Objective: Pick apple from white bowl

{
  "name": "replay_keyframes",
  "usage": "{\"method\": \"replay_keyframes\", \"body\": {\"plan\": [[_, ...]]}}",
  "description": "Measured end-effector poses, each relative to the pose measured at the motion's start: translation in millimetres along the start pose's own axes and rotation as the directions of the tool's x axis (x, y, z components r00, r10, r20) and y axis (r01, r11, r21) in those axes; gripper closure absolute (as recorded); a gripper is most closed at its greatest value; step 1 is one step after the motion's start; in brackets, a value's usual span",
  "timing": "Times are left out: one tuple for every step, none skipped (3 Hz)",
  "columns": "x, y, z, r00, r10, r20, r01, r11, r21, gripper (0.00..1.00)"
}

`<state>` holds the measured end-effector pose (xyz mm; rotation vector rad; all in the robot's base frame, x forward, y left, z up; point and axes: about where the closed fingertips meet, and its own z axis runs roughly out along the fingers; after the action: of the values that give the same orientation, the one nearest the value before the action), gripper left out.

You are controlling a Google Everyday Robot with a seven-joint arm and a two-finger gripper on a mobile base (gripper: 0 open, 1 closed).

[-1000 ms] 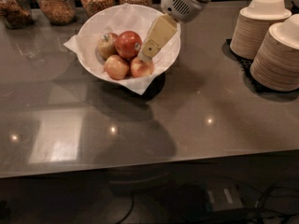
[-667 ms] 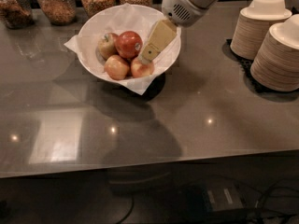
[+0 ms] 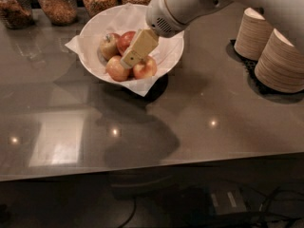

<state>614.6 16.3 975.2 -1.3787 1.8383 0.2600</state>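
Note:
The white bowl (image 3: 90, 27), lined with crumpled white paper, stands at the back left of the grey table. It holds several apples. The deep red apple (image 3: 125, 38) lies at the back of the bowl, with a paler apple (image 3: 109, 45) to its left and two yellow-red apples (image 3: 116, 69) in front. My gripper (image 3: 129, 59) reaches down into the bowl from the upper right. Its beige end lies across the right side of the red apple and hides part of it. The tip sits between the two front apples.
Several glass jars (image 3: 58, 4) of grains line the back edge behind the bowl. Two stacks of beige paper bowls (image 3: 280, 63) lie on a black mat at the right. The table's front edge (image 3: 152, 167) runs across the lower view, with cables below.
My gripper has moved left and down, from over the bowl's right side to against the red apple. The apples and bowl have not moved.

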Motion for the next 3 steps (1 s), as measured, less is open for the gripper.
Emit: {"method": "replay_keyframes", "body": {"plan": [[-12.7, 1.6, 21.1, 0.998, 0.013, 0.061, -0.011, 0.9996, -0.026, 0.19], [-15.4, 0.6, 35.0, 0.994, 0.054, 0.098, -0.05, 0.9976, -0.047, 0.4], [-13.9, -2.1, 44.2, 0.987, 0.103, 0.121, -0.096, 0.9936, -0.059, 0.37]]}}
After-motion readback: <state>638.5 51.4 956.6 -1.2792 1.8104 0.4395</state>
